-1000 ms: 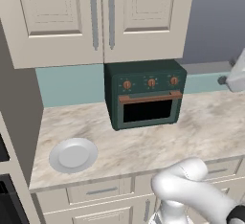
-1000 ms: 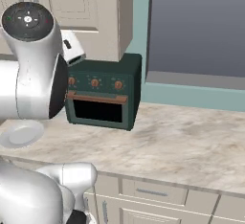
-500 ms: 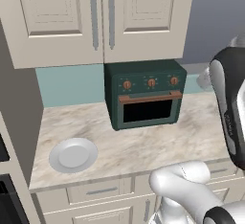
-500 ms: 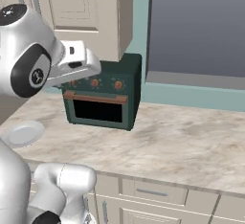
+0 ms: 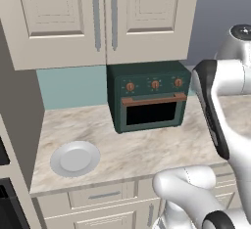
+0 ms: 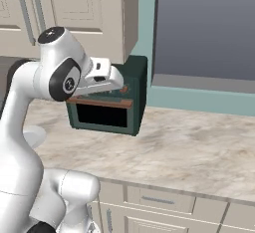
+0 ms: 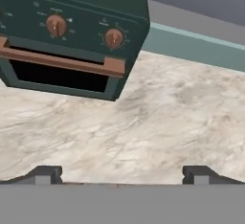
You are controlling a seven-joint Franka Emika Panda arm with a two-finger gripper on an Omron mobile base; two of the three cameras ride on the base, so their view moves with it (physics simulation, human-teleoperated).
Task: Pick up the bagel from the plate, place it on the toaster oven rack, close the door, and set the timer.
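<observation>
- Toaster oven (image 5: 149, 96): dark green box standing at the back of the marble table (image 5: 147, 145), against the teal wall strip and under the cream wall cabinets (image 5: 105, 17).
- Door (image 5: 153, 113): shut and upright on the oven front; dark glass window with the copper-brown bar handle (image 5: 153, 99) along its top edge. In the hand view the door (image 7: 57, 77) sits at upper left with its handle (image 7: 62, 60) across it.
- Knobs (image 5: 155, 84): three copper-brown dials in a row above the handle; two of them show in the hand view (image 7: 114, 38).
- Toaster oven rack: behind the dark glass; cannot be made out.
- Plate (image 5: 75, 158): round, white-grey, lying flat near the front left edge of the table, well apart from the oven. Its surface is bare. A sliver of the plate (image 6: 35, 136) shows behind the arm in the right base view.
- Bagel: cannot be located in any view.
- Jaws (image 7: 122, 174): two dark fingertips (image 7: 45, 174) stand wide apart at the bottom of the hand view, nothing between them, bare marble beyond.
- Hand (image 6: 102, 77): in the right base view it is raised above the table, in front of the oven's upper face, tilted downward.
- Drawers (image 6: 159, 199): cream fronts with grey bar pulls below the table edge.
</observation>
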